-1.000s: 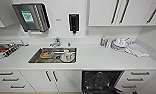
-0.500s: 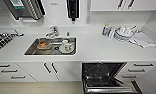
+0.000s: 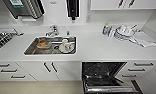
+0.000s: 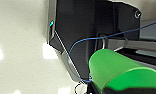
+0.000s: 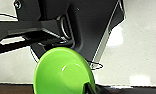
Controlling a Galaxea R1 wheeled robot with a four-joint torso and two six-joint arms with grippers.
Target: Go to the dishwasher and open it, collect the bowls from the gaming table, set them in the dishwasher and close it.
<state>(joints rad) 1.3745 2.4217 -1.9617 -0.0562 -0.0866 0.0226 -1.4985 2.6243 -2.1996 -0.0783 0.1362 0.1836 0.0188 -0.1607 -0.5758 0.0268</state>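
the dishwasher (image 3: 104, 77) is seen open below the white countertop (image 3: 99, 48), right of the sink (image 3: 51, 45), its door dropped towards the near side and a rack showing. the bright green bowl (image 4: 121, 72) is pinched by the left gripper (image 4: 99, 88) in the left wrist view. the paler lime-green bowl (image 5: 62, 72) is gripped at its rim by the right gripper (image 5: 90, 89) in the right wrist view.

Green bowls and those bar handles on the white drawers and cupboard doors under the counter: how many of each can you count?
Bright green bowl: 1
Lime-green bowl: 1
Handles on the left drawers: 3
Handles on the cupboard doors: 2
Handles on the right drawers: 3
Total: 10
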